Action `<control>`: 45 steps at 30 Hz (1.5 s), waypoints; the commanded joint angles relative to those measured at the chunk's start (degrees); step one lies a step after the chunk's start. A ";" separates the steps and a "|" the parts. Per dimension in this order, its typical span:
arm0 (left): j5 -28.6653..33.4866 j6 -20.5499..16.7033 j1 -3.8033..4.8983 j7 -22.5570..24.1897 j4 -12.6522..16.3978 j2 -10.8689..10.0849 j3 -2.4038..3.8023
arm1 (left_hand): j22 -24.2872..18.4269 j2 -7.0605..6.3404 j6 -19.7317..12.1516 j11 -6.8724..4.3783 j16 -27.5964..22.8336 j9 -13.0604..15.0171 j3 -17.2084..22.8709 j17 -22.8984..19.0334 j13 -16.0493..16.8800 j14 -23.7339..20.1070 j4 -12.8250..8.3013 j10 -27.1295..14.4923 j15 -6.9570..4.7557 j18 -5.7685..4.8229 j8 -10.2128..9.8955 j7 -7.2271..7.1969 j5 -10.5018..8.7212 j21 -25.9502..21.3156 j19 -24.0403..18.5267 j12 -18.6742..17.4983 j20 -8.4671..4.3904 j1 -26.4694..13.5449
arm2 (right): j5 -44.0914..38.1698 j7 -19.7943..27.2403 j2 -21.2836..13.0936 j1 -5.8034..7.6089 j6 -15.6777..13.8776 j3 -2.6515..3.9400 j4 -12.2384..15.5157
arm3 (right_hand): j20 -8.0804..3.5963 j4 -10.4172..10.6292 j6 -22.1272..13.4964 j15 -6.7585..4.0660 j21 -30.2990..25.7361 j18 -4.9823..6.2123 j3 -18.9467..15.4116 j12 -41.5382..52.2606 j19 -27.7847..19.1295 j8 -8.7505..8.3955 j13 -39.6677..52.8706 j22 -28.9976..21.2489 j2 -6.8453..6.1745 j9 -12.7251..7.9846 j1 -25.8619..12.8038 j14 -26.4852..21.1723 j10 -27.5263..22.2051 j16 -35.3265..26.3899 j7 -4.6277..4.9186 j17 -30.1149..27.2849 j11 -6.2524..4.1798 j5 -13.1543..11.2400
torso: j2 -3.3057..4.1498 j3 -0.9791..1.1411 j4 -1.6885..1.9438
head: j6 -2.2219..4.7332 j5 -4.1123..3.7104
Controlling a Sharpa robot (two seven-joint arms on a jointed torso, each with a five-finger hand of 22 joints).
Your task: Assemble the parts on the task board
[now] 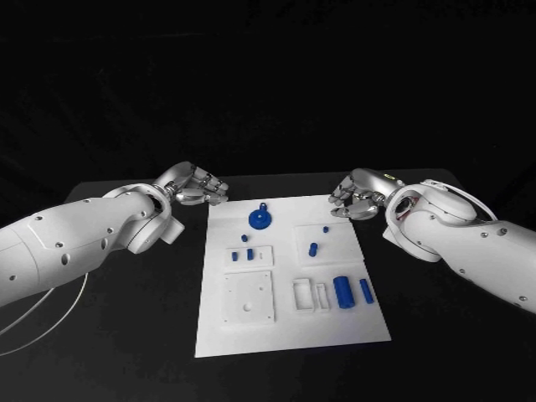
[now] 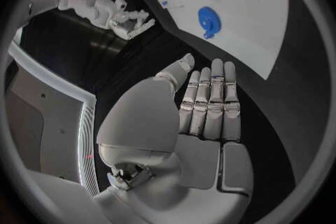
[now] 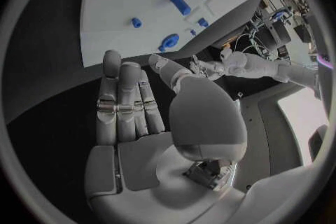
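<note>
Black table [image 1: 123,335], white board [image 1: 286,331] — both hands [image 1: 196,186] [image 1: 355,197] empty, fingers straight, off its 11 and 1 o'clock corners; blue parts [image 1: 259,220] probably light, rigid, slippery — best pinched by the sides.

Blue parts [image 1: 259,220] on a white task board [image 1: 286,322], black table [image 1: 123,335].

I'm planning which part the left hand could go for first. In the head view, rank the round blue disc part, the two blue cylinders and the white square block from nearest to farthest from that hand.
From the left hand:
1. Round blue disc part, at the board's far end, nearest.
2. White square block, near-left area of the board.
3. Two blue cylinders, near-right side, farthest.
</note>
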 commanded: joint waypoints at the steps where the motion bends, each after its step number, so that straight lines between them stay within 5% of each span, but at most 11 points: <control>1: 13.81 -4.07 0.18 5.28 1.95 -0.69 0.30 | -5.02 0.42 -0.17 0.11 -3.43 0.00 -0.99 -0.90 -0.03 1.85 -0.36 -0.03 0.09 0.23 0.13 0.03 0.13 0.16 0.77 -0.20 0.22 0.11 | -7.88 -3.79 0.35 -0.04 3.36 -0.42 -0.17 | 0.40 0.32 -0.42 0.38 -0.39 0.57 0.01 -0.31 0.30 0.08 -0.06 -0.28 -0.80 -0.06 0.20 0.12 -0.44 0.36 -0.04 -0.20 0.08 -0.87 | 0.06 0.02 0.06 | 0.14 -0.64; 18: 18.94 -4.49 0.28 6.65 5.88 -1.49 0.70 | -14.47 1.32 -0.06 0.72 -6.38 -0.01 -3.00 -0.80 -0.03 1.59 -1.01 -0.36 0.80 -0.13 0.11 0.52 0.49 0.18 1.17 -0.20 0.78 -0.51 | -12.58 -4.81 3.35 -0.04 3.33 -4.48 -1.72 | 0.54 0.32 0.13 0.47 -0.43 0.95 1.38 -0.32 0.73 0.08 -0.07 -0.61 -1.71 -0.03 0.71 0.08 0.23 1.34 0.25 -1.49 0.01 -1.17 | 0.14 0.10 0.11 | 0.03 -0.80; 24: 19.11 -4.17 0.28 5.87 5.87 -1.48 0.71 | -15.65 1.52 0.01 0.90 -6.40 -0.01 -2.81 -0.78 -0.03 1.50 -1.25 -0.23 0.83 -0.12 0.12 0.90 1.51 0.33 1.35 -0.19 0.72 -0.24 | -13.03 -4.59 3.92 -0.05 3.26 -5.21 -2.08 | 0.57 -0.29 0.24 0.47 -0.33 1.11 2.28 -0.31 0.65 0.10 -0.06 -0.11 -1.82 -0.03 0.82 0.04 0.48 1.51 0.24 -1.68 -0.04 -1.34 | 0.15 0.03 -0.01 | -0.10 -0.65; 45: 19.15 -3.19 0.29 4.58 5.96 -1.35 0.71 | -16.63 1.52 -1.23 1.06 -6.35 0.00 -3.03 -0.76 -0.02 1.30 -0.97 -0.68 0.96 -0.15 0.12 1.18 0.70 0.25 1.42 -0.19 0.90 -0.89 | -14.30 -4.33 5.83 -0.20 0.72 -6.90 -3.48 | 0.02 -2.09 2.60 -0.09 1.43 1.17 8.10 -0.29 -0.07 0.16 -0.05 1.38 -0.57 0.05 0.36 -0.01 3.23 1.86 -0.28 -1.97 -0.80 -3.34 | 0.19 0.10 -0.03 | -0.32 -0.62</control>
